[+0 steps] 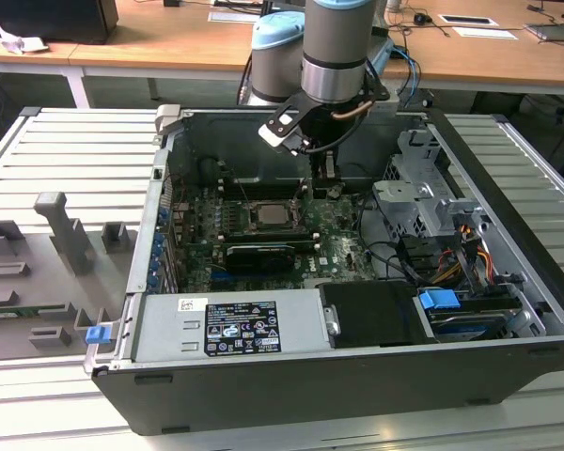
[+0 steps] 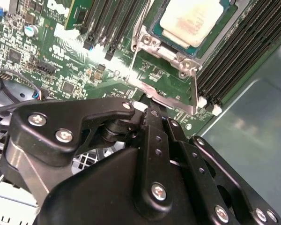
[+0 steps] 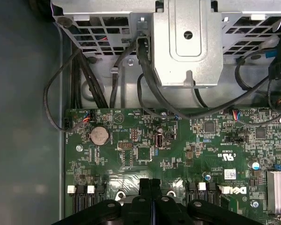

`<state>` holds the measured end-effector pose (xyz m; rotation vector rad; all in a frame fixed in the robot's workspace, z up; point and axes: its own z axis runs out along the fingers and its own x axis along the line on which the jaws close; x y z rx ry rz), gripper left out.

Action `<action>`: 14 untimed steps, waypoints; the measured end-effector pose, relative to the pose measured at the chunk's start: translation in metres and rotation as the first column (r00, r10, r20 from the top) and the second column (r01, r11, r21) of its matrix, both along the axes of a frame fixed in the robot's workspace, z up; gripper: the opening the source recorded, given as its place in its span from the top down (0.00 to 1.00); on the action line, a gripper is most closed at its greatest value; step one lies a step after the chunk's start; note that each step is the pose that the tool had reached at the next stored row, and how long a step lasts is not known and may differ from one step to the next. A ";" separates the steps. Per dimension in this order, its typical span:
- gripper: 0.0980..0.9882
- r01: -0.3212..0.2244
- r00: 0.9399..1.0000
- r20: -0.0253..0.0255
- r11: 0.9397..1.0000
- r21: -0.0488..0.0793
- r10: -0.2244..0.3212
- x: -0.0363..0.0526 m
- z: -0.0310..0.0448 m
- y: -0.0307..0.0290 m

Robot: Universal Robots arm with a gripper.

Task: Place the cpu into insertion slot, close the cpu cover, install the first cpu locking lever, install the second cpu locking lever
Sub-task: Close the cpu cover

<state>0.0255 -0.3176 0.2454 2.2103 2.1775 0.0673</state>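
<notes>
The flat, silvery-grey square cpu is seated in the black, metal-rimmed insertion slot amid the green motherboard, near the fully closed black gripper, and is judged light, stiff, fragile, best taken by opposite edges.
</notes>
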 end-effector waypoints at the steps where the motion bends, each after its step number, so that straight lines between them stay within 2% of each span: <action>1: 0.99 0.000 1.000 0.000 1.000 0.000 0.000 -0.0002 0.0000 0.0000; 14: 0.99 0.000 1.000 0.000 1.000 0.000 0.000 -0.0063 0.0000 0.0000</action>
